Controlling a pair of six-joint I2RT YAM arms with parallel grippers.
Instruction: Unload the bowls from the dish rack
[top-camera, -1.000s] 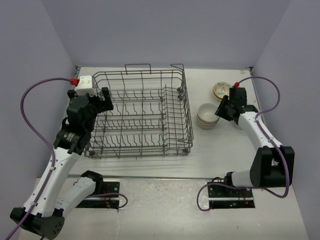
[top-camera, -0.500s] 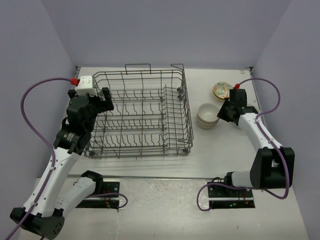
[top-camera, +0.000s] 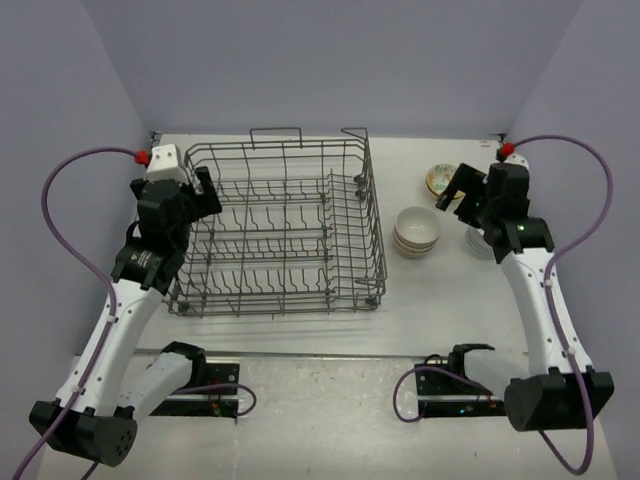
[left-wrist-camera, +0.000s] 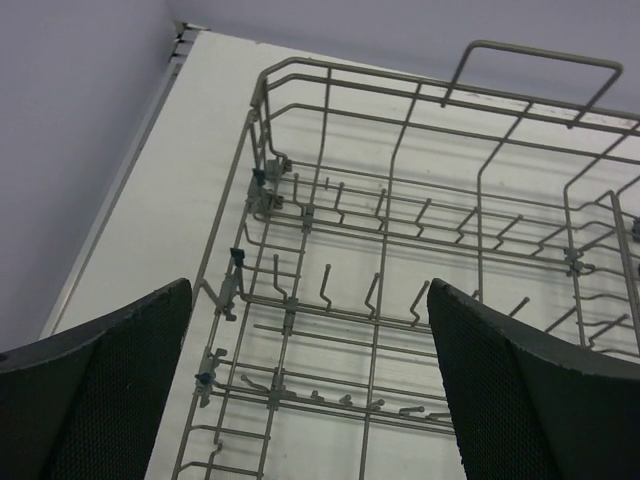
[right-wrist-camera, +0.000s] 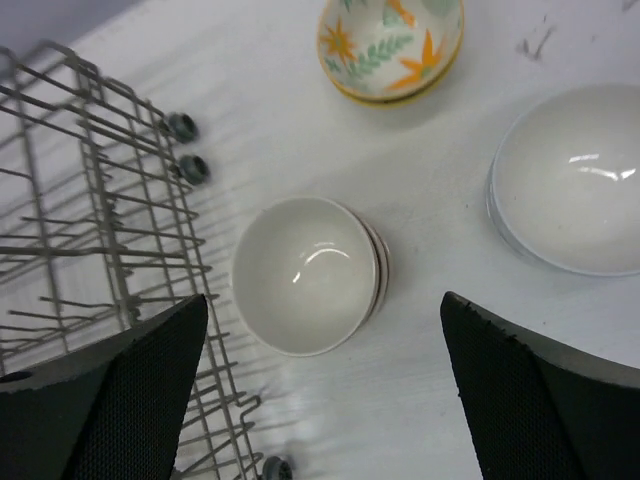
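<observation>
The dish rack (top-camera: 375, 215), a large grey wire basket, stands left of centre with no bowl showing among its tines. To its right sit the bowls: a nested beige stack (top-camera: 417, 230), a yellow painted one (top-camera: 441, 180) and white ones (top-camera: 478, 243) partly hidden by my right arm. My right gripper (top-camera: 468, 200) hangs open, raised above and just right of the beige stack (right-wrist-camera: 305, 272), holding nothing. The yellow bowl (right-wrist-camera: 390, 40) and white bowls (right-wrist-camera: 575, 180) lie beyond. My left gripper (top-camera: 207, 192) is open over the rack's left rim (left-wrist-camera: 345, 222), its jaws wide and bare.
The rack's right wall with small wheels (right-wrist-camera: 185, 150) stands close beside the beige stack. Bare white table (top-camera: 450, 300) stretches in front of the bowls. Purple walls close in the left, back and right.
My right gripper has opened, lifted and drawn back to the right, away from the beige stack. The left arm has shifted slightly toward the back left.
</observation>
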